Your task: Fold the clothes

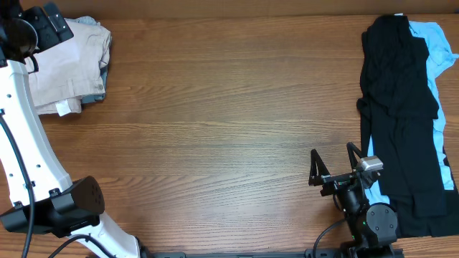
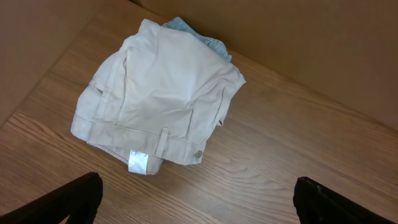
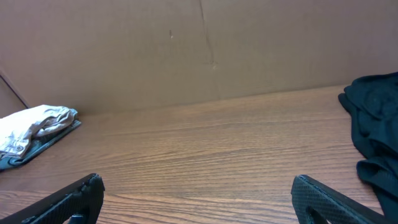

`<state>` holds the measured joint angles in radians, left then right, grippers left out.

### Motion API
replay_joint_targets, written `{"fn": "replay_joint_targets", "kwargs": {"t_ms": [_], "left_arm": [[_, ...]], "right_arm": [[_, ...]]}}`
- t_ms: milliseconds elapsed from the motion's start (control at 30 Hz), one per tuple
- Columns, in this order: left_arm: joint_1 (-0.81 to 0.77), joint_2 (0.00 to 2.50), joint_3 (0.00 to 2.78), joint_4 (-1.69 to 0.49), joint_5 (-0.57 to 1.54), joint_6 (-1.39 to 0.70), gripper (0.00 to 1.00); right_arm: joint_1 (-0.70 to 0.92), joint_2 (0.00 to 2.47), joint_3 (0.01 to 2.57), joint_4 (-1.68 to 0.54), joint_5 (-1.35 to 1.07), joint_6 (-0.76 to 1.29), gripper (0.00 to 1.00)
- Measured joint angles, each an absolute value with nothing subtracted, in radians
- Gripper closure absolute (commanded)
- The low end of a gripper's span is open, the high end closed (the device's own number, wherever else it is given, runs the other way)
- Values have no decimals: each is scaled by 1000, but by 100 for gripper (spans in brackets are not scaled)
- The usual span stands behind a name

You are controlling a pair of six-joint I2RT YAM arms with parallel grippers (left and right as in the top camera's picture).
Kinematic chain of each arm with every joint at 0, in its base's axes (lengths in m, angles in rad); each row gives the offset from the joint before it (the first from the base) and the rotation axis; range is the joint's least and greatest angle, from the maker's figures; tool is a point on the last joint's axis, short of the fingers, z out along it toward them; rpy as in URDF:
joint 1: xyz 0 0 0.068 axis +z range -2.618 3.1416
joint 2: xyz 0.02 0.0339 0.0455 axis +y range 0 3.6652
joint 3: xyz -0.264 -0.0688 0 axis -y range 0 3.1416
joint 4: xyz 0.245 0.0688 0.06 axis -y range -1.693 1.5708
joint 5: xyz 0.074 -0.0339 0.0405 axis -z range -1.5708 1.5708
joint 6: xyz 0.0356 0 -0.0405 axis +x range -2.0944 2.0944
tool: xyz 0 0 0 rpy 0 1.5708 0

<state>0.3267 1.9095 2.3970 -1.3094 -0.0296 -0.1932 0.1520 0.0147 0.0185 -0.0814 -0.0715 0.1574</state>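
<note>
Left tool [image 2: 199,200]: spread wide, empty, poised over the folded beige trousers [image 2: 161,93] at the far left corner of the tabletop [image 1: 215,107].
Right tool [image 1: 333,152]: wide, empty, beside the black garment [image 1: 398,93], which sprawls unfolded over a light blue shirt [image 1: 436,43] at the right edge.

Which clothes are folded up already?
The beige pants, in a small neat bundle by the left gripper. The black garment by the right gripper is not folded. It lies spread out long over a light blue garment.
</note>
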Motion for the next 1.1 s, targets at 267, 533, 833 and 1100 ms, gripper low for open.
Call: {"fn": "replay_joint_targets", "kwargs": {"t_ms": [267,533,833,1100], "left_arm": [[327,1909,2397,-1309,-30,-194,0],[326,1909,2397,-1309,-30,-194,0],[226,1829,2320,-1309,-30,-194,0],[22,1431,1895,-1296,-32,-196,0]], "right_arm": [[152,15,19,-82,-71,157,0],[152,15,19,-81,-71,157,0],[152,15,19,-81,-71,157,0],[151,15,19,-82,-71,158,0]]}}
